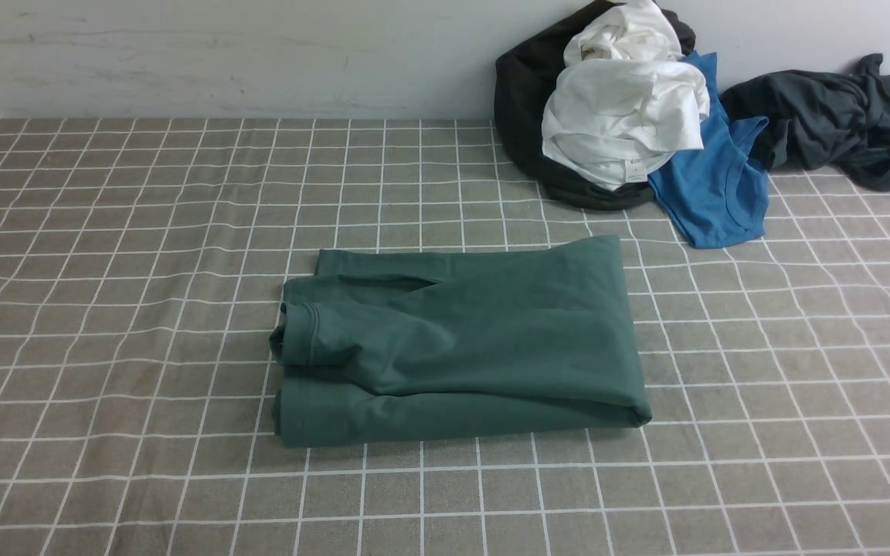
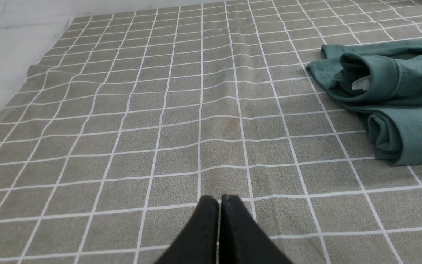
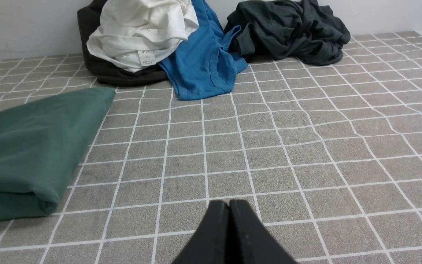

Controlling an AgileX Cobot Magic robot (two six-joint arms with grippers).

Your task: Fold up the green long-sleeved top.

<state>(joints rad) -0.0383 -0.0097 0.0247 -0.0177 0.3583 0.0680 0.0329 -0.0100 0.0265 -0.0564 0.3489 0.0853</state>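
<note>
Both grippers closed, top apart

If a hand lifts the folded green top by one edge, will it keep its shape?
Probably not. The green top is soft cloth in loose layers, so it would likely droop and unfold. Its rolled sleeve cuff lies free and may slip out. It looks light.

This looks like a staged laundry-folding test bench more than a home. The surface wears a grey-brown cloth gridded in white and butts against a bare, scuffed white wall, with a heap of clothes dumped far right.
</note>
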